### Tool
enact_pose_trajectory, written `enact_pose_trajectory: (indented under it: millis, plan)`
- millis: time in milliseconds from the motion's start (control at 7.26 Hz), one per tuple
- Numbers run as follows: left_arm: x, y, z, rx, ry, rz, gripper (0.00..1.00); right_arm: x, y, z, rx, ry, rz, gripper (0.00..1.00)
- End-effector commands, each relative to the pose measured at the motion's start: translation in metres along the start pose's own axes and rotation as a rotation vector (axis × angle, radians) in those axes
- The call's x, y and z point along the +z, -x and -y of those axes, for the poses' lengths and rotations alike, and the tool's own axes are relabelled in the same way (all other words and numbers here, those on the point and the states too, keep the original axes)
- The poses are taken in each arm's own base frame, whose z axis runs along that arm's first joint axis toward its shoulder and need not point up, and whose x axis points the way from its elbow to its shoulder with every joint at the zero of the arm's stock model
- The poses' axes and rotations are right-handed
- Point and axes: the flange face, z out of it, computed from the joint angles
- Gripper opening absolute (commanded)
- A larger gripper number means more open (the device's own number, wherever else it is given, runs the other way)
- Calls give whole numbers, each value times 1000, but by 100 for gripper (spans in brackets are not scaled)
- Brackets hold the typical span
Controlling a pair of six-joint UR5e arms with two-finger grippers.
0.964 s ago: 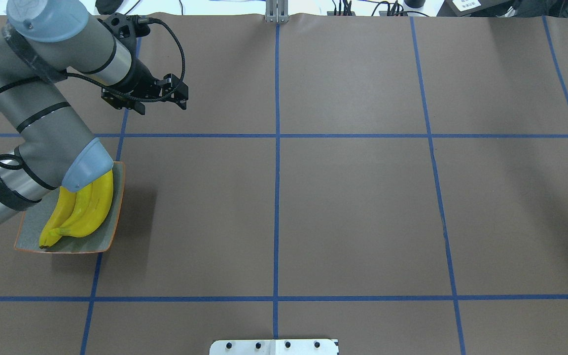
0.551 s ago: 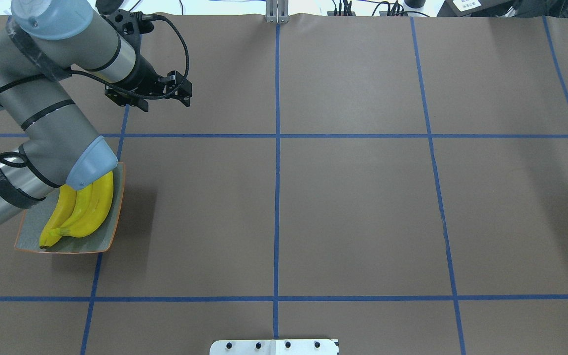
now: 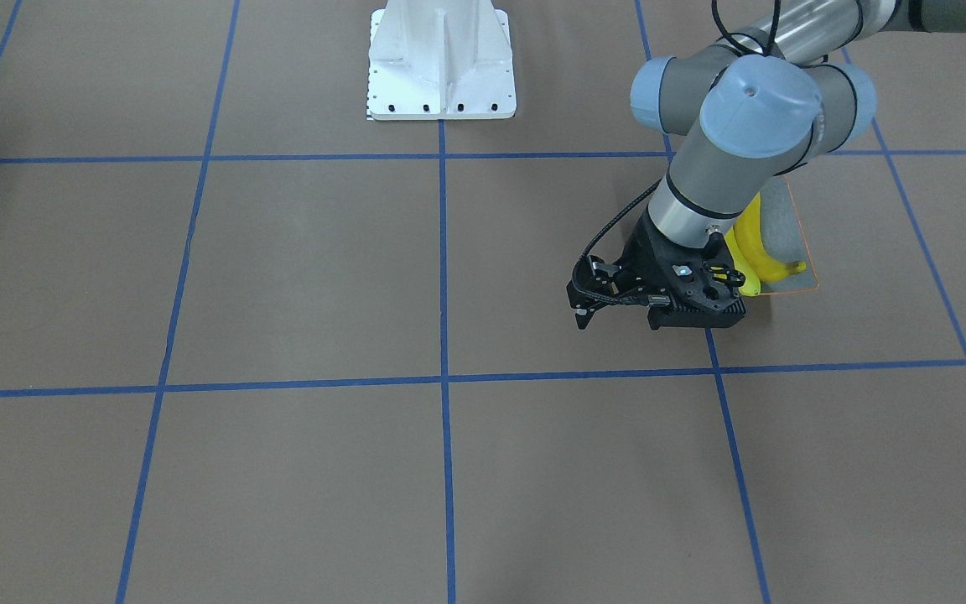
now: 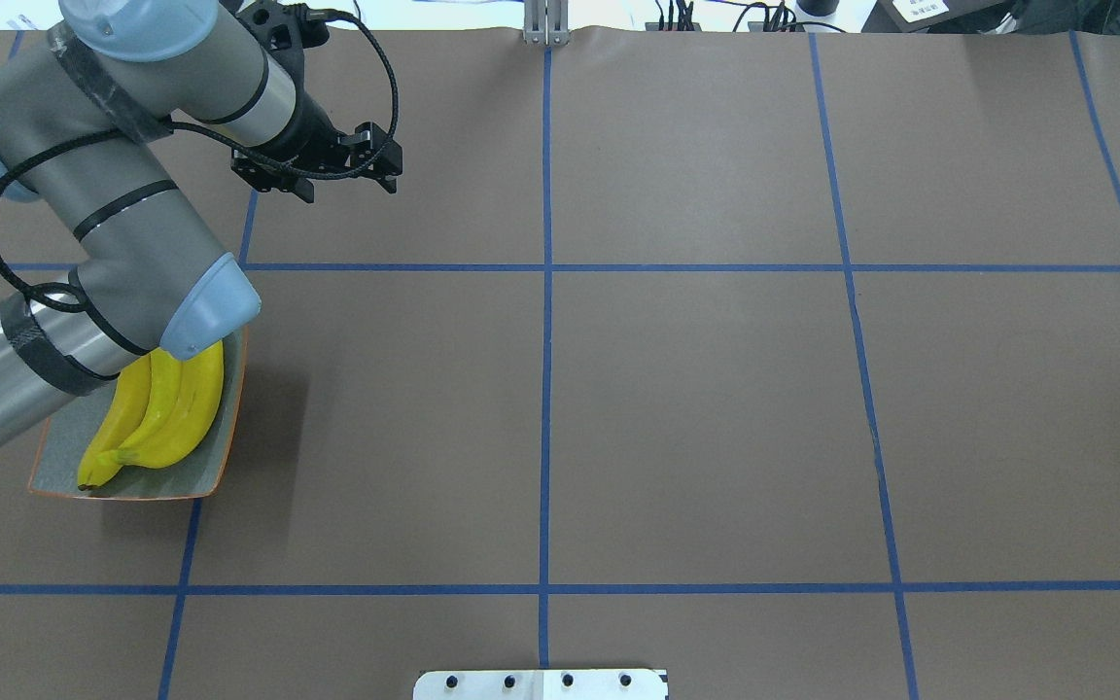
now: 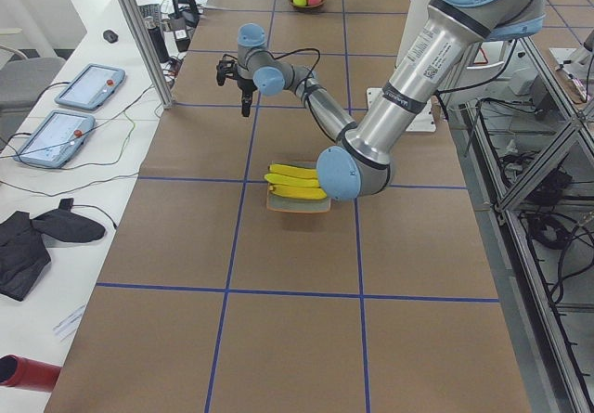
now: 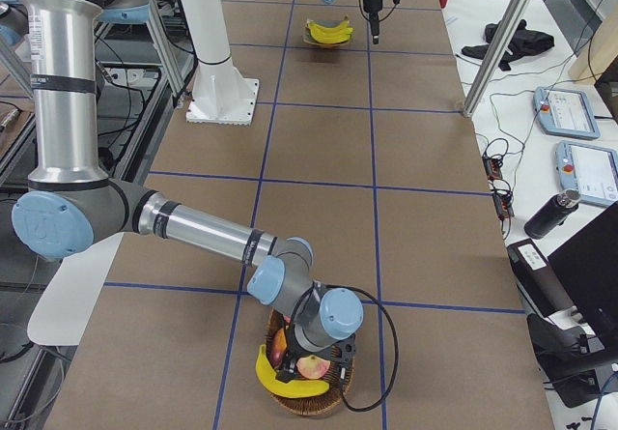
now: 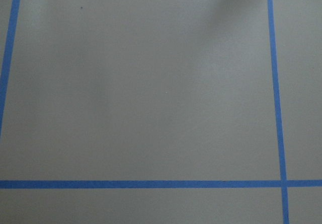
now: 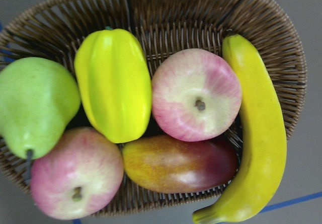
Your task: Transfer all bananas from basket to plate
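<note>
1. Your right gripper [image 6: 314, 358] hangs over the basket [image 8: 282, 43], and your left gripper [image 4: 375, 170] carries nothing (both are wide open).
2. The last banana [image 8: 261, 133] lies on the basket's edge, below and beside the right fingers; the other bananas [image 4: 161, 418] sit on the plate [image 4: 132, 489].
3. Watch it: a skewed pinch could roll it overboard or snag the apple [image 8: 196, 95].
4. Outside that edge, open table [image 6: 435, 256]; inside, crowded.

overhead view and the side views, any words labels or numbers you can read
None can be read.
White label at the overhead view's top edge: print too small.
Dark marking along the left arm in the left side view: blurred.
</note>
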Motion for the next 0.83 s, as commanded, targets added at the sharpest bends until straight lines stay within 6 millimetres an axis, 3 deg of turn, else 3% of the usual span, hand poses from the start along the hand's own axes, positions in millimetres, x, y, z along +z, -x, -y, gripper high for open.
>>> enact_pose_trajectory:
  millis: [0,689]
  plan:
    - [5,-8,-1,7,-11,9,100,25,-21,-2,-3,4,-7,99]
    - [5,-10,0,10,-13,8,100,34,-32,-14,21,12,6,98]
